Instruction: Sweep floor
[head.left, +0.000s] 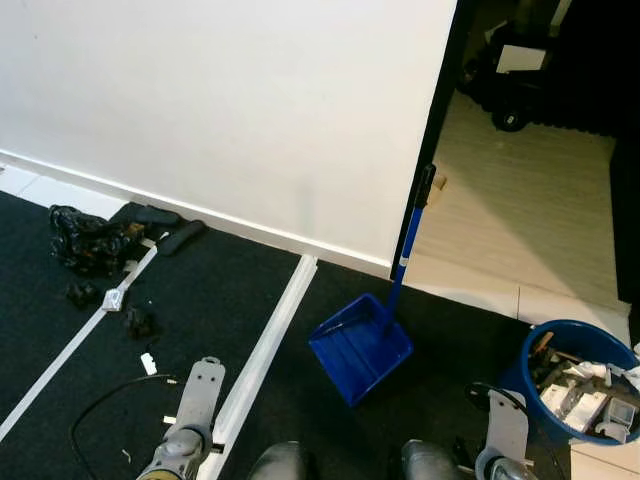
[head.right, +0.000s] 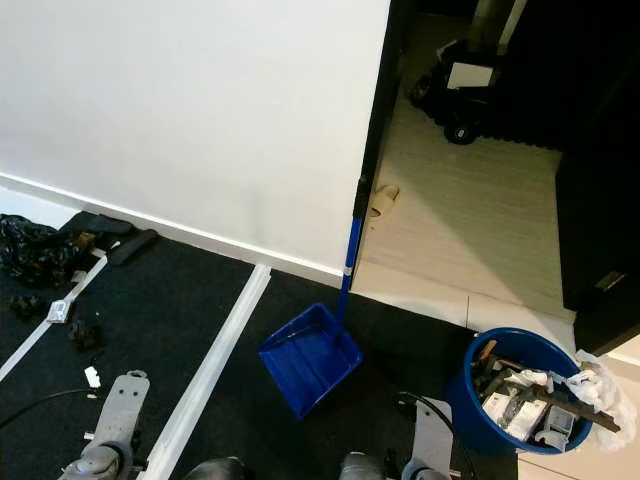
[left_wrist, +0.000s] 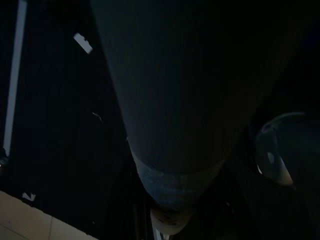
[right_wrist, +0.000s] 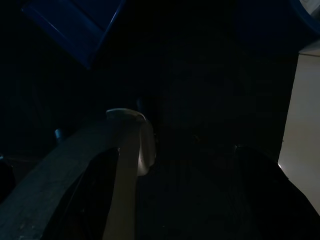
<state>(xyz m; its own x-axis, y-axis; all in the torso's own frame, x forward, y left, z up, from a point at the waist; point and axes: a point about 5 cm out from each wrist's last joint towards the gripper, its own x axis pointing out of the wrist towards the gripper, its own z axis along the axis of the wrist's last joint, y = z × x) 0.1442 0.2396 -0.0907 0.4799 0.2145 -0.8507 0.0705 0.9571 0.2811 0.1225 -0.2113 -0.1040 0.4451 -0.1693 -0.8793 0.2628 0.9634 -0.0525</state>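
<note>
Blue dustpan (head.left: 360, 347) stands on the dark mat (head.left: 210, 300), its handle leaning on the wall corner. Litter (head.left: 92, 243) lies well to its left; a bin (head.left: 575, 380) holds rubbish at right. Both my arms hang low; whether either gripper is clenched, I cannot tell. With litter still down, I judge sweeping isn't done.

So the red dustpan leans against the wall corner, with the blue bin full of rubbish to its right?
Not quite: the dustpan is blue, not red, as the left eye view shows. It does lean at the wall corner, with the rubbish-filled blue bin to its right.
</note>
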